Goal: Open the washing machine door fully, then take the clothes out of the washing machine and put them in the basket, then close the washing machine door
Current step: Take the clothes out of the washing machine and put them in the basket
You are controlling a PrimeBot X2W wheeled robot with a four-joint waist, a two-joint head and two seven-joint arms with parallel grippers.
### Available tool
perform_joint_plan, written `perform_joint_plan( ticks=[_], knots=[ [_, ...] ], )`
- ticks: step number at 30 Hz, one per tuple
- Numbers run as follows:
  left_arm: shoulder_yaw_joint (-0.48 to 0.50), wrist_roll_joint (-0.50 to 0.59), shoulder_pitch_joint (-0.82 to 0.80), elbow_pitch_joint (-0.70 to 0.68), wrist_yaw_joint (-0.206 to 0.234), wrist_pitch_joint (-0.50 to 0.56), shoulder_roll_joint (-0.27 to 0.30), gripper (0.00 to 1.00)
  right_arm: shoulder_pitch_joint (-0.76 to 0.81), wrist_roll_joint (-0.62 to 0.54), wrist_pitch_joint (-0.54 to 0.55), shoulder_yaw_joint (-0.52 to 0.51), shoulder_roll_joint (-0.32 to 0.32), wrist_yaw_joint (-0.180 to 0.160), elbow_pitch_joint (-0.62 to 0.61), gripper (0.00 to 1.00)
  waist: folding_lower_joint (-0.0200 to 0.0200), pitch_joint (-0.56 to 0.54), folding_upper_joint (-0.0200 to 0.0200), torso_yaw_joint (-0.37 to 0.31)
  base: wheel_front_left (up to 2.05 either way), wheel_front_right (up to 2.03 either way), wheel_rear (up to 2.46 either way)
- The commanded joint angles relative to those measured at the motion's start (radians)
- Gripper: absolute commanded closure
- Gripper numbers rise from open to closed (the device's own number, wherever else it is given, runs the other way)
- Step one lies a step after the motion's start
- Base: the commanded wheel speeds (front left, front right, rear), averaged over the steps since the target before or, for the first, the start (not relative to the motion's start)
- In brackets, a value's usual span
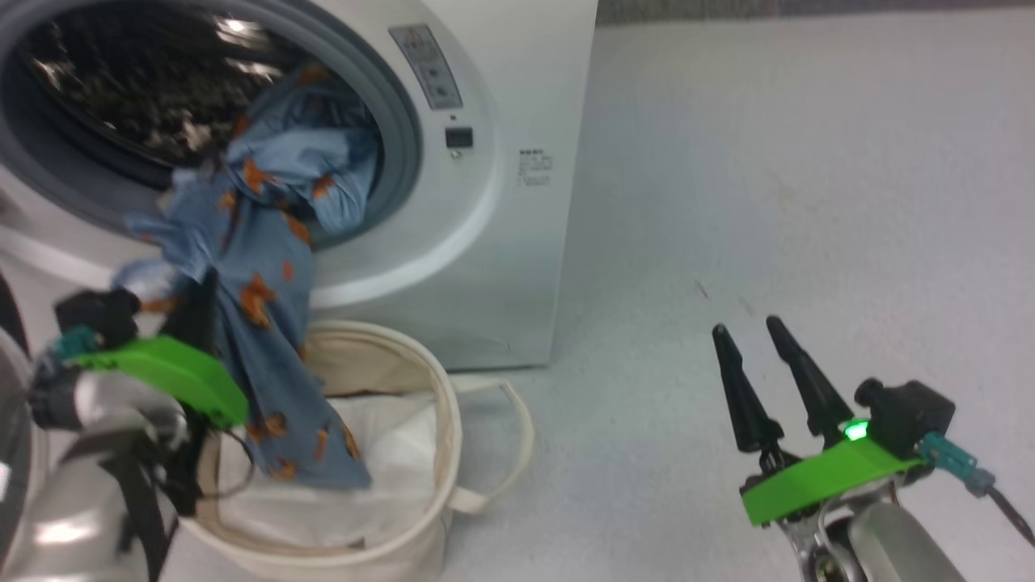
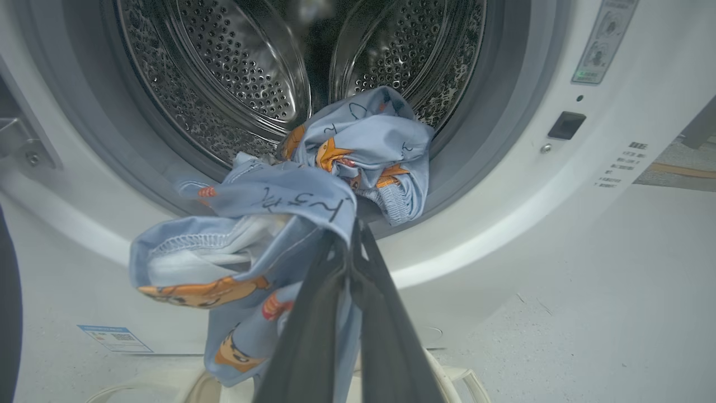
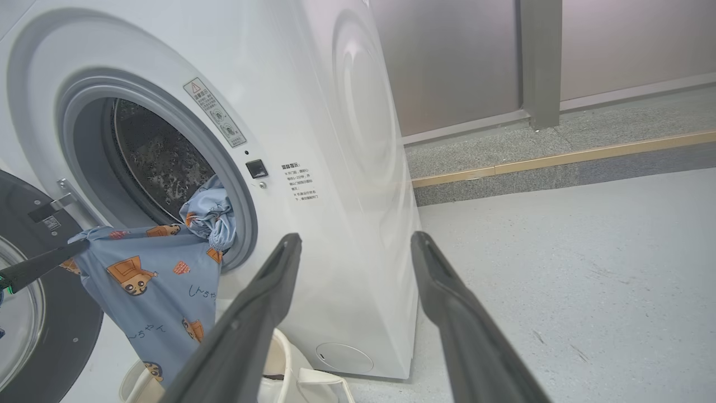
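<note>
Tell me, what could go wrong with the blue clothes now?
1. The left pincer pinches just a small fold of the clothes, so they might slip free.
2. One bunch sits on the washing machine's grey seal; pulling could snag it.
3. The basket looks soft-sided; dragging cloth might tip it.

The large white front-loading washing machine (image 1: 501, 202) is cut by the top and left edges of the head view, and its steel drum (image 1: 121, 89) is blurred there. The left edge cuts the round black-rimmed glass door (image 3: 72, 336). The light-blue printed garment (image 1: 267, 323) hides part of the far rim of the round cream canvas basket (image 1: 449, 420), and its folds cover the tips of the left gripper (image 2: 351, 235). The print on the grey warning label (image 1: 426, 65) is too small to read.
</note>
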Motion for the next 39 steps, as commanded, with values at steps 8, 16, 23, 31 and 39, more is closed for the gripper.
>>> perform_joint_plan(
  ticks=[8,16,23,31,39],
  knots=[
    [0.029,0.047,0.119,-0.153,0.017,-0.013,-0.002,1.00,0.026,0.015,-0.005,0.031,-0.018,0.000,-0.018,0.00,0.0000,-0.106,0.0000,0.055,0.00,0.00,0.00],
    [0.022,0.026,0.244,-0.272,0.047,0.013,-0.011,1.00,0.031,0.014,-0.005,0.027,-0.026,0.000,-0.024,0.00,0.0000,-0.110,0.0000,0.059,0.00,0.00,0.00],
    [0.012,0.009,0.269,-0.269,0.056,0.057,-0.011,1.00,0.017,0.008,-0.005,0.015,-0.033,0.000,-0.039,0.00,0.0000,-0.065,0.0000,0.041,0.00,0.00,0.00],
    [-0.047,0.002,0.303,-0.181,0.033,0.112,-0.058,1.00,0.014,0.003,-0.005,-0.002,-0.033,0.000,-0.044,0.00,0.0000,-0.047,0.0000,0.031,0.00,0.00,0.00],
    [-0.053,-0.014,0.299,-0.110,0.020,0.084,-0.077,1.00,0.008,0.003,-0.005,-0.006,-0.038,0.000,-0.052,0.00,0.0000,-0.042,0.0000,0.052,0.00,0.00,0.00]
  ],
)
